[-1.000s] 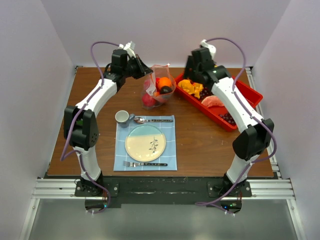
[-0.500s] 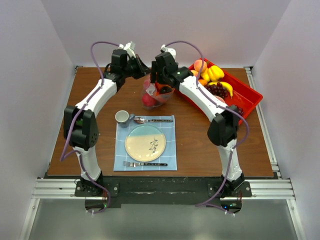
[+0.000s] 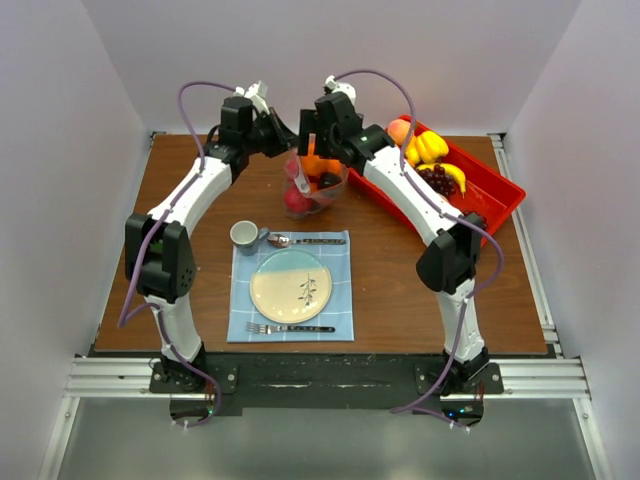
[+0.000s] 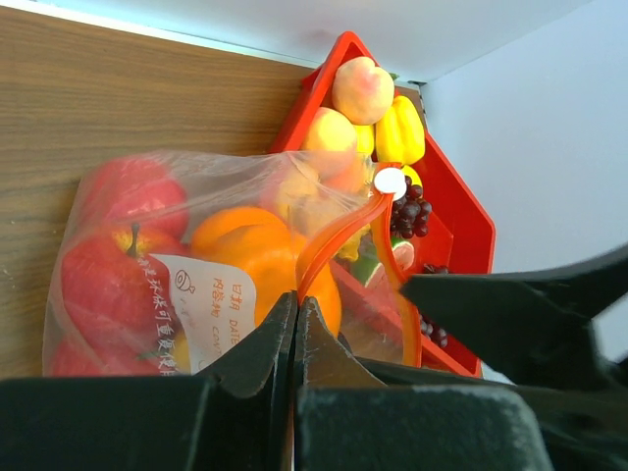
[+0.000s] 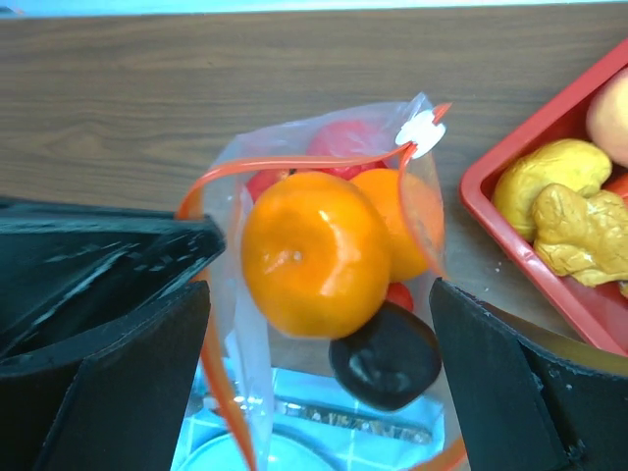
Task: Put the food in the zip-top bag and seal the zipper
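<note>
The bag is stood upright at the far middle of the table, just left of the tray and between the two grippers. Its long axis is vertical, and its mouth is turned upward and spread open.

From above, little more than a clear pouch with red and orange inside can be made out, and both sets of jaws are seen at its mouth.

The grip is shown only in the left wrist view. The left gripper is closed tight, with the bag's mouth edge pinched between its fingers where the zipper enters them. From there the zipper is seen to run up and away to a white tab on the tray side. Red apples are shown low in the bag, beside a printed label.

In the right wrist view the right gripper is seen spread wide over the mouth, and nothing is touched by either finger. An orange is seen between them at the mouth, clear of both. Whether it rests on the fruit below cannot be told. A second orange and a dark fruit are seen through the plastic.

A peach, yellow pieces and grapes are held in the tray.

Nearer the arms, a plate and a fork are laid on a mat. A spoon is laid along the mat's far edge, and a cup is set at its far left corner.
</note>
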### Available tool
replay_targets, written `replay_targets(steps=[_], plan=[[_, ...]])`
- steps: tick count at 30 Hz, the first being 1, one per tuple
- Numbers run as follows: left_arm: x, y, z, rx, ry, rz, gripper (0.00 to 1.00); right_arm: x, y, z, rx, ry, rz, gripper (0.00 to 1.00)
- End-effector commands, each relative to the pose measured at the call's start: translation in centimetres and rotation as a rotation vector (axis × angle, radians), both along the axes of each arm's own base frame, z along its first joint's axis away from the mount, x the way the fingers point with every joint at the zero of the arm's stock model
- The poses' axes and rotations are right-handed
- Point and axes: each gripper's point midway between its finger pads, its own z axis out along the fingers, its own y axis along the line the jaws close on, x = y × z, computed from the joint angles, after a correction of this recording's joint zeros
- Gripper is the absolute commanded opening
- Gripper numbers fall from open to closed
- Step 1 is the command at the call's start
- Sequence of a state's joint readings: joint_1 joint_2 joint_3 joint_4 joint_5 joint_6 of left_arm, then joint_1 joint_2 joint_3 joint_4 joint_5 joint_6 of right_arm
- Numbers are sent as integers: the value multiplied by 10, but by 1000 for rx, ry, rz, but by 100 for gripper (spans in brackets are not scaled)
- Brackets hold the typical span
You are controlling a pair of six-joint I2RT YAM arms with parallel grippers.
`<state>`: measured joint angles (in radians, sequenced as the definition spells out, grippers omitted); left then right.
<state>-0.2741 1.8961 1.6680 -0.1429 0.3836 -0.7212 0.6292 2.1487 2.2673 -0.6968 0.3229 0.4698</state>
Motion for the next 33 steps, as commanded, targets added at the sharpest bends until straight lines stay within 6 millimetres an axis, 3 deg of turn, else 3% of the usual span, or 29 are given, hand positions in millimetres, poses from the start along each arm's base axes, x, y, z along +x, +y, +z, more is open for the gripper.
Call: replay_targets(steps=[1,6,7,9,11,12,13,17,20,21,23,24,29,33], plan=[[1,8,52,-12,-118,18,0,-23,-27,76,28,-119,-34,98],[2,9,52,5,-120,23,0,-40,-58,71,-55,-107,-89,88],[2,10,51,8,-117,25,0,-44,-60,56,-80,-75,-86,86],[2,11,53,15,-123,24,0,-52,-65,53,-82,-65,-85,80],[1,12,53,29,-124,22,0,-60,-71,33,-111,-30,-80,77],[1,12,53,32,-125,23,0,-62,-73,40,-92,-55,-85,77],[1,12,51,37,-122,23,0,-65,-76,28,-107,-36,-78,77],[1,14,50,53,-121,24,0,-63,-80,27,-106,-30,-62,76],[1,16,47,62,-119,30,0,-59,-111,32,-86,-19,-122,76],[0,16,48,62,-118,30,0,-52,-137,43,-43,-40,-172,76],[0,16,49,65,-123,29,0,-51,-162,31,-21,-17,-211,76],[1,16,49,65,-125,31,0,-46,-185,33,-22,-26,-263,76],[2,15,52,59,-131,31,0,-34,-242,3,-38,36,-370,75],[3,15,51,58,-131,28,0,-8,-252,-21,17,54,-346,74]])
